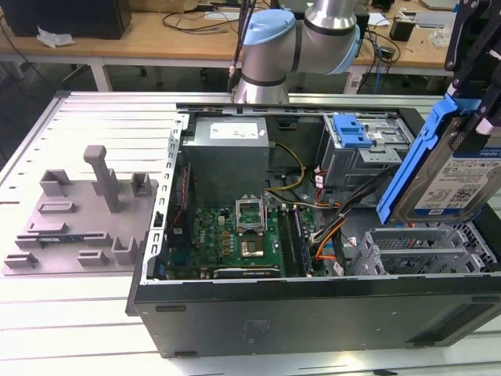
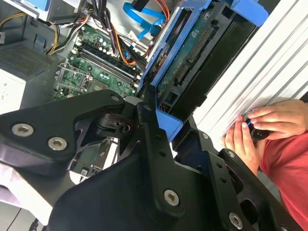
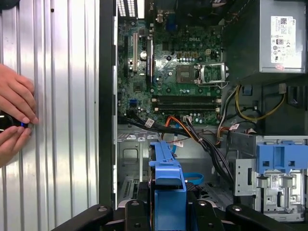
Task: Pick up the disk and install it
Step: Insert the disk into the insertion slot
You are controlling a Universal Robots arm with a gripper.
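Note:
The disk (image 1: 458, 184), a silver drive with a blue-and-white label in a blue carrier, hangs tilted on edge above the open computer case (image 1: 313, 313), at the exterior view's right. My gripper (image 1: 472, 98) is shut on it from above, black fingers clamping the carrier. In the second wrist view the disk (image 2: 192, 53) shows its circuit-board underside between the fingers (image 2: 147, 127). In the first wrist view the carrier's blue edge (image 3: 168, 185) sticks out from the gripper (image 3: 168, 214), over the grey drive cage (image 3: 130, 159).
Inside the case are a grey power supply (image 1: 227, 153), the green motherboard (image 1: 235, 235), loose cables (image 1: 329, 235), a blue latch (image 1: 351, 129) and the drive cage (image 1: 423, 247). A grey fixture plate (image 1: 78, 211) lies at the left. A person's hands (image 3: 14, 115) hold a small device on the slatted table.

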